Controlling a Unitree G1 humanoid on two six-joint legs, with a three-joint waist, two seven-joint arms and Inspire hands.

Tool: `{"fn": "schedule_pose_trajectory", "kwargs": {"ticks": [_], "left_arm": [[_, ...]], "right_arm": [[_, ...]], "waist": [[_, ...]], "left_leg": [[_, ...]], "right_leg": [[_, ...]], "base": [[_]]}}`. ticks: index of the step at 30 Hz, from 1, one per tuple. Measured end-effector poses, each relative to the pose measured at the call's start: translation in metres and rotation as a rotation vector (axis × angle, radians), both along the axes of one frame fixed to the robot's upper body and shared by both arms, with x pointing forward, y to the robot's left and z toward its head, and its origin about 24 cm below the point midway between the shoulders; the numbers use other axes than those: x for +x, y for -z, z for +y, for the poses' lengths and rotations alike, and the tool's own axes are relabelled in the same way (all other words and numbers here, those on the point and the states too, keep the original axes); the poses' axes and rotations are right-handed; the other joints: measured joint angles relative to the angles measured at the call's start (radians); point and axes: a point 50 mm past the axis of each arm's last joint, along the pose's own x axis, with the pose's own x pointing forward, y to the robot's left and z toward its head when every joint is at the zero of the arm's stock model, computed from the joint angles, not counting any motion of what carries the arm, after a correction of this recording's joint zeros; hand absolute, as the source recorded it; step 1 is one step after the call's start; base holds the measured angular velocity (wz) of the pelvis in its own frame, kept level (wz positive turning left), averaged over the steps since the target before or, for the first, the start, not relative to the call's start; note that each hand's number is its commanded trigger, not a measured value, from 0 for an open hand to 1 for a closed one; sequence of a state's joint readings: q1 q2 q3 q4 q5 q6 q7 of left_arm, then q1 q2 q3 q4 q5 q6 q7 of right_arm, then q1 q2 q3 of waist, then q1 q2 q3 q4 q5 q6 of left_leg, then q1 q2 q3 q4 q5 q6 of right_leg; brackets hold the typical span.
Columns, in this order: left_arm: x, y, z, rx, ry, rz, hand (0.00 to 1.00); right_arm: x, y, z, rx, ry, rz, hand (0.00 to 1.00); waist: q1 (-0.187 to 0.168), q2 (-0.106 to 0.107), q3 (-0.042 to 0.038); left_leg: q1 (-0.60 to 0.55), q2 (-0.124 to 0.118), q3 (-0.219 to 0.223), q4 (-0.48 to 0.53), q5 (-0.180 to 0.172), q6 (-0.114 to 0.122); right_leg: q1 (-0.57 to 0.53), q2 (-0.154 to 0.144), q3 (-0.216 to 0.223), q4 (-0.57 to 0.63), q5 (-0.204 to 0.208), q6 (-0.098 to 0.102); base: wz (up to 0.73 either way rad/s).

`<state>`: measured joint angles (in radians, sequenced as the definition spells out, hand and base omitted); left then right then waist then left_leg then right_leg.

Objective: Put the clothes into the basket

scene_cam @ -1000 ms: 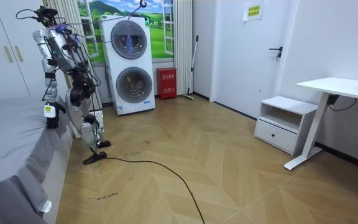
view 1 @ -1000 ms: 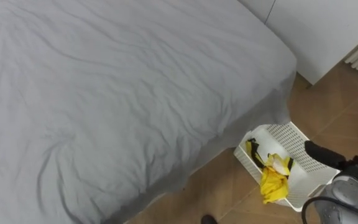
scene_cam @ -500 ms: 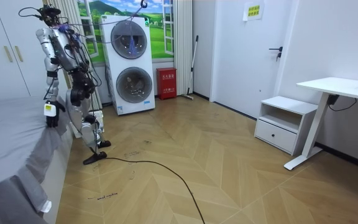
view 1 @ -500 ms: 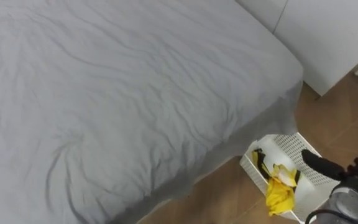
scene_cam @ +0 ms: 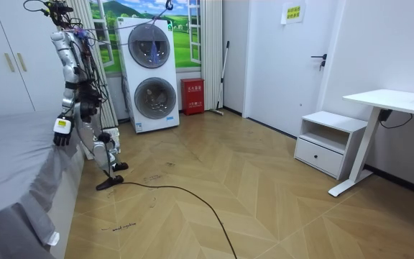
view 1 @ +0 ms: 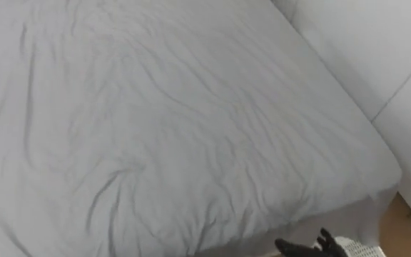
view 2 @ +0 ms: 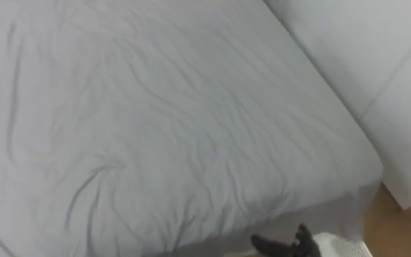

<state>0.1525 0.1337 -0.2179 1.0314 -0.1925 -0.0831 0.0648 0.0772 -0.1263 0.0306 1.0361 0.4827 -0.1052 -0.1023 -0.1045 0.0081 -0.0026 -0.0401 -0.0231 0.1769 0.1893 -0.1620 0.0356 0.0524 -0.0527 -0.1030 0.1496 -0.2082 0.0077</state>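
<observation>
Right hand (view 1: 312, 249), fingers spread and empty, hangs beside the white basket (view 1: 359, 248) at the near right corner of the grey bed (view 1: 191, 121); basket contents hidden, so best scan the bed for clothes first.

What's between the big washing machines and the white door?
In the room view, a red box and a leaning long-handled mop or broom stand between the stacked washing machines and the door.
</observation>
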Motion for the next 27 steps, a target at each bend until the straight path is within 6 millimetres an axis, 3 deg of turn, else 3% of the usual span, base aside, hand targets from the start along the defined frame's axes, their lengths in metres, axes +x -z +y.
{"fn": "schedule_pose_trajectory", "kwargs": {"ticks": [7, 13, 19, 23, 27], "left_arm": [[-0.005, 0.002, -0.002, 0.001, -0.067, 0.006, 0.00], [-0.011, 0.003, 0.002, -0.004, -0.140, 0.014, 0.00], [-0.015, 0.003, 0.006, 0.005, -0.185, 0.018, 0.00], [-0.015, 0.002, 0.006, 0.032, -0.153, 0.016, 0.00], [-0.014, 0.002, 0.006, 0.053, -0.111, 0.019, 0.00]], "right_arm": [[-0.043, 0.018, 0.011, 0.069, -0.024, 0.206, 0.00], [-0.057, 0.021, 0.011, 0.088, -0.034, 0.265, 0.00], [-0.054, 0.022, 0.015, 0.091, -0.091, 0.279, 0.00], [-0.053, 0.022, 0.018, 0.094, -0.127, 0.279, 0.00], [-0.054, 0.022, 0.020, 0.091, -0.154, 0.287, 0.00]], "waist": [[0.030, -0.015, 0.0122], [0.063, -0.028, 0.0186], [0.095, -0.033, 0.0157], [0.110, -0.031, 0.0065], [0.112, -0.027, 0.0070]], "left_leg": [[0.015, -0.014, -0.081, 0.003, 0.000, 0.000], [0.012, -0.025, -0.114, 0.017, -0.001, 0.003], [0.011, -0.034, -0.124, 0.023, -0.002, 0.006], [0.017, -0.037, -0.123, 0.024, -0.003, 0.007], [0.031, -0.037, -0.122, 0.014, -0.003, 0.007]], "right_leg": [[0.055, -0.007, -0.089, 0.000, -0.004, 0.004], [0.075, -0.013, -0.122, -0.001, -0.010, 0.013], [0.073, -0.018, -0.125, -0.013, -0.019, 0.011], [0.081, -0.019, -0.117, -0.009, -0.018, 0.012], [0.091, -0.019, -0.117, -0.010, -0.017, 0.012]], "base": [[0.35], [0.19], [0.06], [-0.02], [-0.01]]}}
